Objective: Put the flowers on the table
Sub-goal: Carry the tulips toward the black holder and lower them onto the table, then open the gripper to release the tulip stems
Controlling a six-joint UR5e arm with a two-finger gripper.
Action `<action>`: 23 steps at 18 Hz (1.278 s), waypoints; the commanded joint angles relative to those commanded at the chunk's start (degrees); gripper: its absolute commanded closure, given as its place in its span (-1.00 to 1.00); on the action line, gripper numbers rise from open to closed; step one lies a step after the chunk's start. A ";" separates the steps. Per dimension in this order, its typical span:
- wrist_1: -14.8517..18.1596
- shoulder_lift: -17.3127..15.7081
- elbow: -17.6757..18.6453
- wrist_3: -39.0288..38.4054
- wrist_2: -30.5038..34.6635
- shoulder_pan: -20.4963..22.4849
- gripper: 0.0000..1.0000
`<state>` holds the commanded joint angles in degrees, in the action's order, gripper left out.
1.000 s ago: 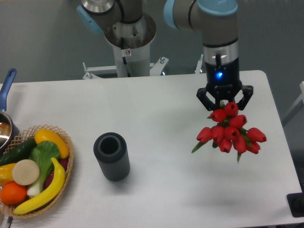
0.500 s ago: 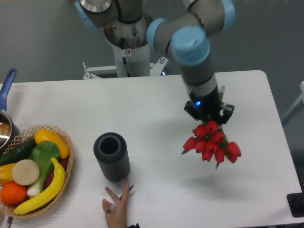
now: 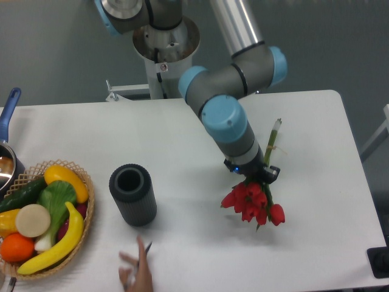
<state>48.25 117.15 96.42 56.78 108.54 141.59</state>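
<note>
The flowers (image 3: 254, 204), a bunch of red tulips, hang low over the right half of the white table (image 3: 182, 140). Their green stems (image 3: 273, 139) slant up and back behind the arm. My gripper (image 3: 260, 176) is shut on the bunch just above the red heads, tilted hard to the side. Whether the blooms touch the tabletop cannot be told. The fingertips are mostly hidden by the wrist and the blooms.
A dark grey ribbed vase (image 3: 132, 194) stands left of centre. A wicker basket (image 3: 42, 222) of fruit and vegetables sits at the front left, with a pot (image 3: 7, 155) behind it. A person's hand (image 3: 137, 274) reaches in at the front edge near the vase.
The arm has swung lower and tilted over, carrying the flowers down and slightly left so the stems now show. The vase shifted a little left. The hand moved left.
</note>
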 joint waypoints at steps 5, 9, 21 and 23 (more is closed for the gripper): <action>-0.26 0.80 -0.44 0.00 -1.22 0.17 0.24; -0.26 0.45 -0.44 0.09 -2.63 0.61 -0.28; -0.53 -7.98 -2.81 -0.62 -17.38 5.18 -1.00; -0.35 -10.00 -2.90 0.08 -21.95 7.02 -1.00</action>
<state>47.90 107.15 93.52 56.86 86.59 148.61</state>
